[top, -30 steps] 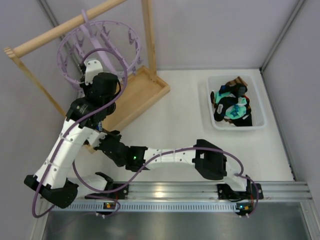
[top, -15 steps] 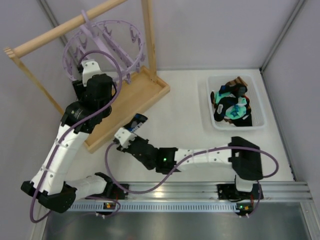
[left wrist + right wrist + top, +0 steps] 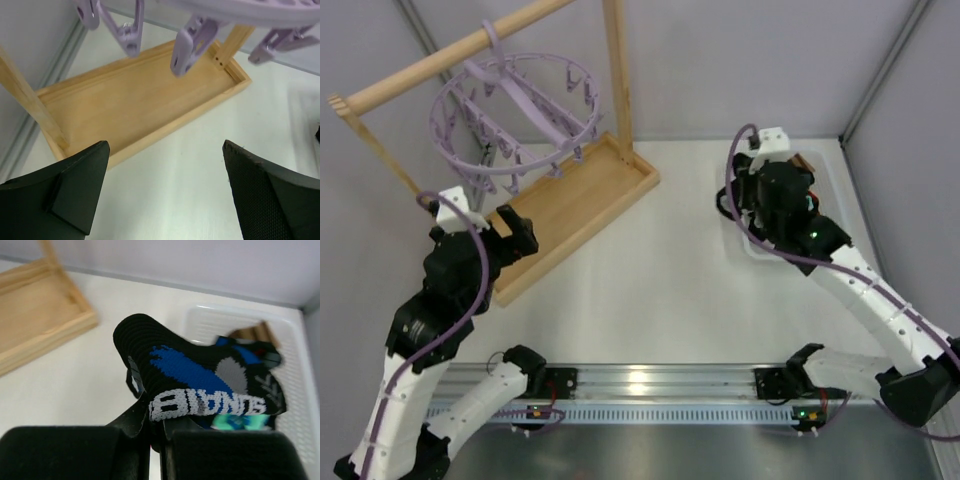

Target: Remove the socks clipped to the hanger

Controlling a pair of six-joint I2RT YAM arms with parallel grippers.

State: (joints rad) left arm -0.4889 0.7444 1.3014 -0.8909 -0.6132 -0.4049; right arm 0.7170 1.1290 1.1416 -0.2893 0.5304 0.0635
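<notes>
The lavender ring hanger (image 3: pixel 515 105) hangs from the wooden rod, and the clips (image 3: pixel 187 47) that show are bare. My left gripper (image 3: pixel 510 235) (image 3: pixel 165 150) stands wide open with nothing in it, high over the table beside the wooden tray's near corner, below the hanger. My right gripper (image 3: pixel 770 215) (image 3: pixel 157 425) is shut on a black sock with blue and white marks (image 3: pixel 200 380), held above the left side of the white bin (image 3: pixel 845 235) (image 3: pixel 295 365). More socks (image 3: pixel 808 205) lie in that bin, mostly hidden by the arm.
The wooden tray base (image 3: pixel 575 205) (image 3: pixel 135 100) of the rod frame lies at the back left, with an upright post (image 3: pixel 617 70) and a slanted rod (image 3: pixel 440 60). Grey walls close the back and sides. The arms' rail (image 3: pixel 720 385) runs along the near edge.
My left gripper has opened and drawn back from the hanger toward the near left. My right arm has swung from the left-middle across to the bin, carrying the sock. The hanger has shifted.
</notes>
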